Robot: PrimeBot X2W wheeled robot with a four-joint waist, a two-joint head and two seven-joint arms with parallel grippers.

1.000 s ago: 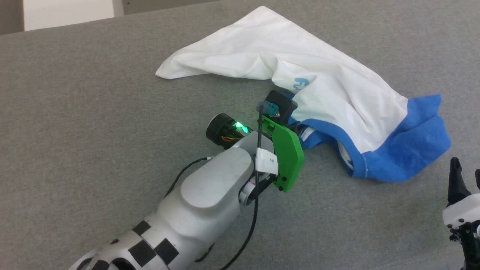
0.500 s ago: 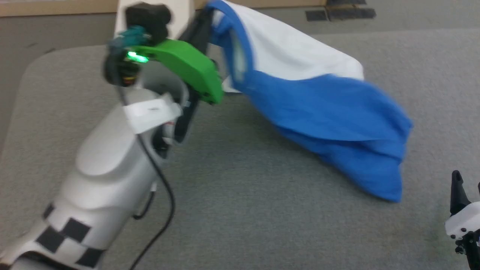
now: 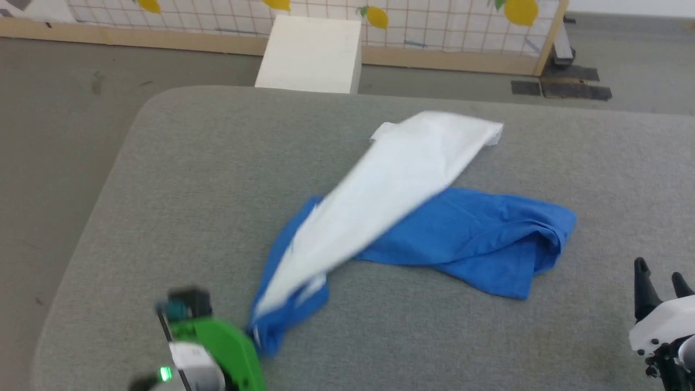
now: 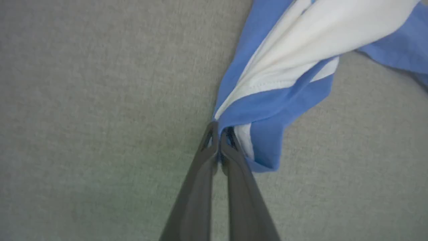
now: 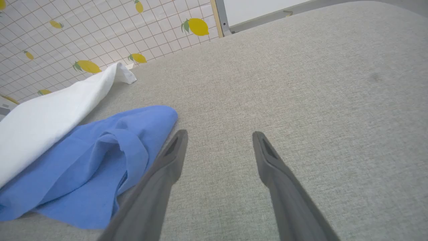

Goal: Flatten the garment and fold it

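The garment [image 3: 391,184] lies on the grey table as a long white band running from the far right to the near left, over a bunched blue sleeve [image 3: 478,239]. In the left wrist view my left gripper [image 4: 219,129] is shut on the garment's [image 4: 301,50] blue and white edge, low over the table. Its green wrist mount [image 3: 222,347] shows at the bottom left of the head view, beside the garment's near end. My right gripper [image 3: 657,277] stands open at the lower right, holding nothing. In its own view the right gripper [image 5: 220,135] sits just right of the blue sleeve [image 5: 83,160].
The grey padded table [image 3: 190,179] has a rounded far-left corner, with floor beyond its left and far edges. A white box [image 3: 312,54] stands past the far edge. Behind it runs a tiled partition with lemons [image 3: 434,21].
The head camera has shifted. My left gripper lifted the garment, then carried it down to the near left, drawing it into a long band. The right gripper stayed open but moved.
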